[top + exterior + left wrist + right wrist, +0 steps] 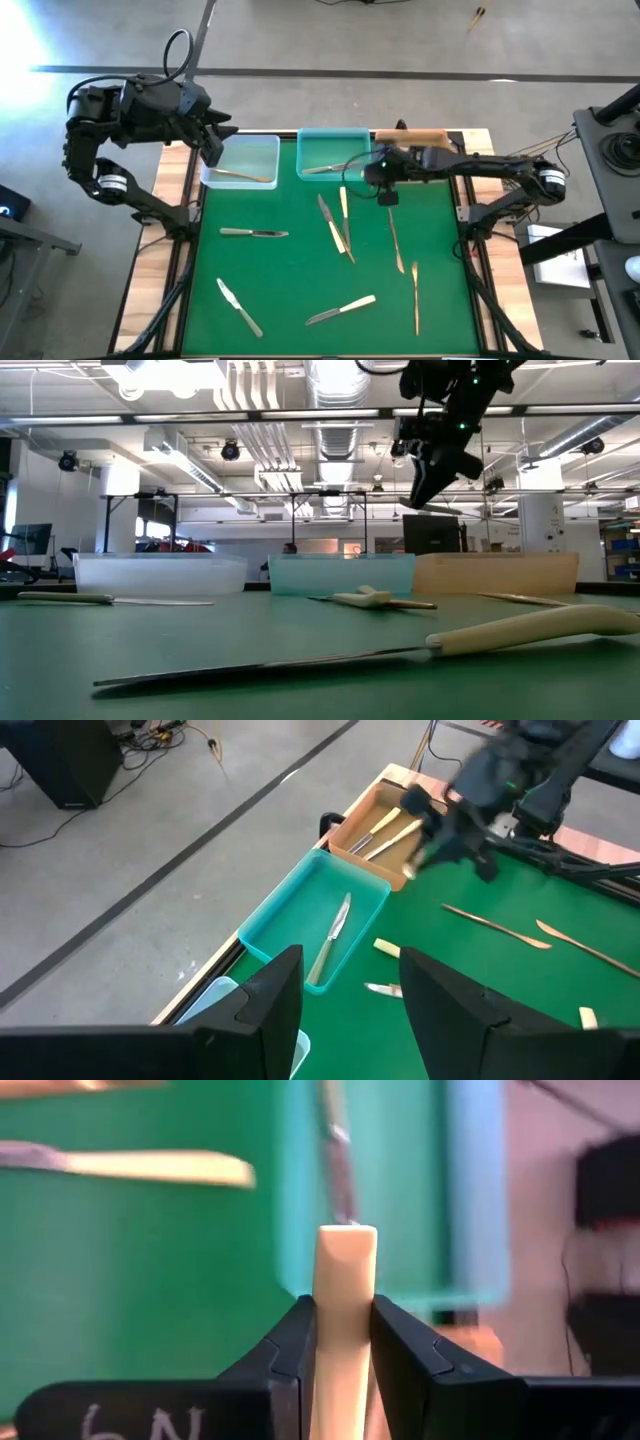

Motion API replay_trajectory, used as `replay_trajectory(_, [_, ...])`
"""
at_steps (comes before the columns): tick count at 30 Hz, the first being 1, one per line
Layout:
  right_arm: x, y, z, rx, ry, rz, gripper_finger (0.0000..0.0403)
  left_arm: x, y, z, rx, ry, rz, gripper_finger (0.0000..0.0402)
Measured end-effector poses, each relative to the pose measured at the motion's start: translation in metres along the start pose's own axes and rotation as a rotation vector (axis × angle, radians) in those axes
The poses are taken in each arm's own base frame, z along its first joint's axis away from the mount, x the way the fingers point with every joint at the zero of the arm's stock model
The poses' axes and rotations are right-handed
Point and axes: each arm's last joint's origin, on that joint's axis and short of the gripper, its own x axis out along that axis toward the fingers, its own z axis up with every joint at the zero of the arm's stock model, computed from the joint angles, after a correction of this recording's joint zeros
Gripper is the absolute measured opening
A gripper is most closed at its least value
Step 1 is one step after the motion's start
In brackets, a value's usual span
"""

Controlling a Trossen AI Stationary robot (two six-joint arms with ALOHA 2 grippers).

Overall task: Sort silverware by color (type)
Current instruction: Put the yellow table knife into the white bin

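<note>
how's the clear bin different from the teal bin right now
The clear bin is see-through and sits at the left of the row; the teal bin is tinted blue-green and sits in the middle. The clear bin holds one gold utensil; the teal bin holds one silver knife. The left pincer hovers at the clear bin's edge; the right pincer is just off the teal one. Both are shallow rectangular trays.

Right gripper (388,196) hangs clamped above the table; left gripper (213,150) gapes.
</note>
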Motion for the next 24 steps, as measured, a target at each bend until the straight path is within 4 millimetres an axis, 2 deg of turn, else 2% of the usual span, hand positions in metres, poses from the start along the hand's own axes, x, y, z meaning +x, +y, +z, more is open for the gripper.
replay_trajectory(4, [0.005, -0.027, -0.018, 0.089, 0.053, -0.056, 0.0065, 0.000, 0.000, 0.000, 0.000, 0.000, 0.000, 0.0150])
replay_trajectory(7, [0.020, -0.044, -0.034, 0.122, 0.133, -0.051, 0.0065, 0.000, 0.000, 0.000, -0.001, 0.000, 0.000, 0.0150])
replay_trajectory(14, [0.057, -0.064, -0.073, 0.173, 0.358, 0.030, 0.0065, 0.000, 0.000, 0.000, -0.047, 0.000, 0.000, 0.0150])
replay_trajectory(18, [0.063, -0.070, -0.078, 0.205, 0.364, 0.018, 0.0065, 0.000, 0.000, 0.000, -0.065, 0.000, 0.000, 0.0150])
replay_trajectory(24, [0.061, -0.072, -0.076, 0.185, 0.320, 0.009, 0.0065, 0.000, 0.000, 0.000, -0.083, 0.000, 0.000, 0.0150])
